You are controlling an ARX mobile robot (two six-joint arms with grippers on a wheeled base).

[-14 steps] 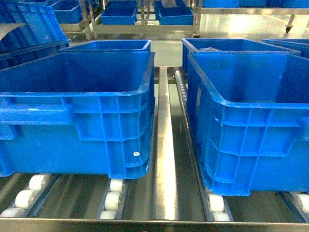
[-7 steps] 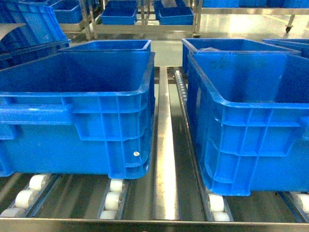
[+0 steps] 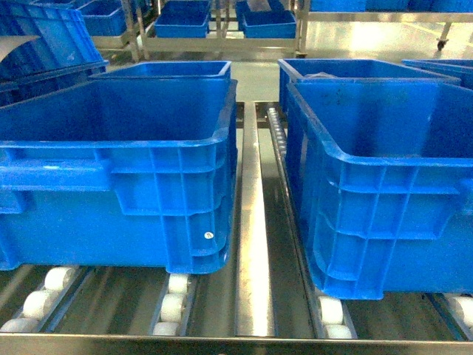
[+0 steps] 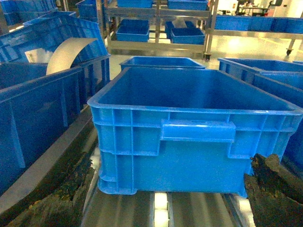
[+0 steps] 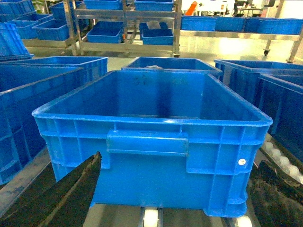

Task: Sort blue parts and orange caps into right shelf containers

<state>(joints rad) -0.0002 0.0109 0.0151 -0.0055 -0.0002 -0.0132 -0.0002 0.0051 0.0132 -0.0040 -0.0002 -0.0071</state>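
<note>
crates (image 3: 126, 148) ribbed blue plastic | shelf (image 3: 255, 222) steel, white rollers | hands spread

No text, brand, number or sign can be read in any view. The only mark is a small round white sticker (image 3: 208, 235) low on the front wall of the left crate (image 3: 111, 185), near its right corner; a like sticker (image 5: 241, 161) shows in the right wrist view, its print too small to read.

A glossy pale floor (image 3: 355, 41) is reflecting overhead light. Steel racks (image 5: 125, 28) are standing behind, holding small blue bins (image 5: 105, 34). A wheeled cart (image 5: 236, 33) is sitting further right with more bins.
</note>
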